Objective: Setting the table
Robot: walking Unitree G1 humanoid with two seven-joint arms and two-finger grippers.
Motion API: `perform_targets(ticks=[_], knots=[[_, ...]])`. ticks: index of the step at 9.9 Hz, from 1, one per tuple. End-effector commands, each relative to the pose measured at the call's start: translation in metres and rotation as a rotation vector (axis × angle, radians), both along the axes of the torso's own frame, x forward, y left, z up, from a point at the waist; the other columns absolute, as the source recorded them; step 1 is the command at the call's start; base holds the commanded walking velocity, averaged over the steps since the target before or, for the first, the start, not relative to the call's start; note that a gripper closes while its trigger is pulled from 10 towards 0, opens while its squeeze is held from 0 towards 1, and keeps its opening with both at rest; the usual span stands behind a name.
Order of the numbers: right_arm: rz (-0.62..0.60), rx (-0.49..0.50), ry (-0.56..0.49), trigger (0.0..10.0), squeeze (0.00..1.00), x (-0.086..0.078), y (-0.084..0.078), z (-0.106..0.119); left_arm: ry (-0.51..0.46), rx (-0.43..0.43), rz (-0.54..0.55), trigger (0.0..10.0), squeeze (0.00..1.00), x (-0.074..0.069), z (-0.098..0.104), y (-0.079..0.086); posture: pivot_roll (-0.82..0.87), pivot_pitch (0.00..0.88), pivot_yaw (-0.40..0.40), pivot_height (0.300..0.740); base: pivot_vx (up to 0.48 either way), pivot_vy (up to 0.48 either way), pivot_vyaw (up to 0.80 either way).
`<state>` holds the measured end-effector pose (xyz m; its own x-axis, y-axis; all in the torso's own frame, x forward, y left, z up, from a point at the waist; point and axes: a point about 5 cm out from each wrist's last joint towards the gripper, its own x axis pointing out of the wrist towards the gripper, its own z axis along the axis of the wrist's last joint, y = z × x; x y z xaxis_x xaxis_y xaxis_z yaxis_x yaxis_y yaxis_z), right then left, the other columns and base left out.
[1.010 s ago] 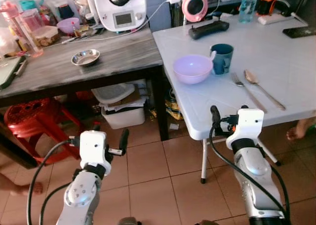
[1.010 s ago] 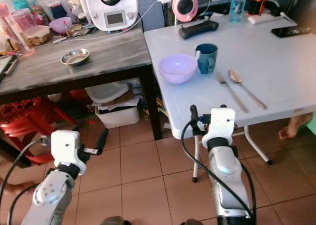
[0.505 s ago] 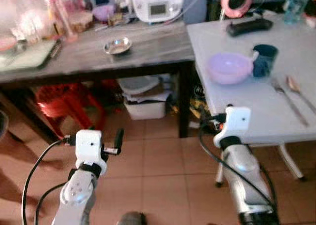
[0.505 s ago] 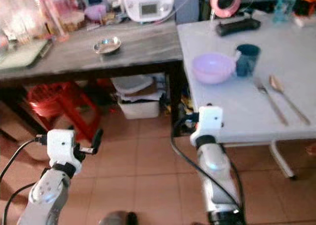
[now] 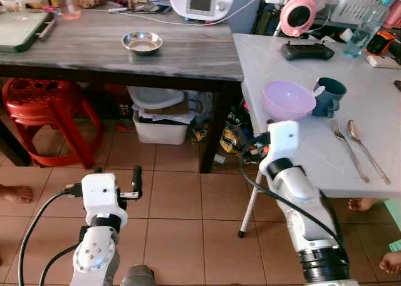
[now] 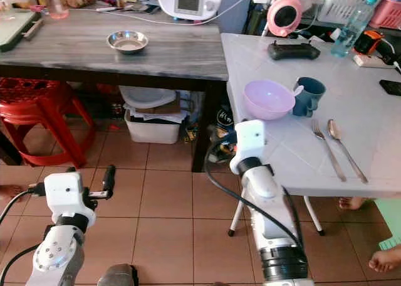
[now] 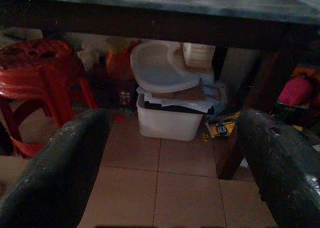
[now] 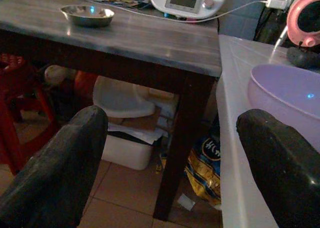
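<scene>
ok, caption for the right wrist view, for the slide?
Open right gripper beside the white table's edge, lilac bowl ahead, steel dish on the grey table.

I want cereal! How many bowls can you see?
2 clear ones. A lilac plastic bowl sits on the white table beside the dark blue mug. A small shiny metal bowl sits on the grey wooden table. The clutter behind may hide more.

The right claw (image 8: 170, 133) hides behind its wrist housing (image 5: 282, 138) in the head views.
</scene>
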<state>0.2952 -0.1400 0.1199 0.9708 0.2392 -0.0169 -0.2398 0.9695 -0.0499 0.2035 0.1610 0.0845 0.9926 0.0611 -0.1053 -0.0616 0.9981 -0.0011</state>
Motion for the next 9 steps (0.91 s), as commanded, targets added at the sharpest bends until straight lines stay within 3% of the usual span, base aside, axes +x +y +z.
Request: perform_targets(ticks=[1,4,6,9], knots=[[-0.009,-0.013,-0.006,10.0,0.00,0.000,-0.003,0.001,-0.008,0.011,-0.023,10.0,0.00,0.000,0.000,-0.002,0.16,0.039,-0.089,0.740,0.000,0.000,0.00],[-0.104,-0.016,-0.057,10.0,0.00,-0.004,-0.017,0.007,-0.019,0.017,-0.089,10.0,0.00,0.015,0.003,-0.006,0.09,0.039,-0.001,0.740,0.000,-0.080,0.72],[-0.165,-0.003,-0.077,10.0,0.00,-0.006,-0.025,0.011,-0.039,0.009,-0.162,10.0,0.00,0.023,0.008,-0.014,0.05,0.050,0.041,0.740,0.000,-0.156,0.00],[-0.174,-0.011,-0.092,10.0,0.00,-0.008,-0.025,0.014,-0.043,0.006,-0.177,10.0,0.00,0.026,0.010,-0.013,0.05,0.061,0.040,0.740,0.000,-0.439,0.00]])
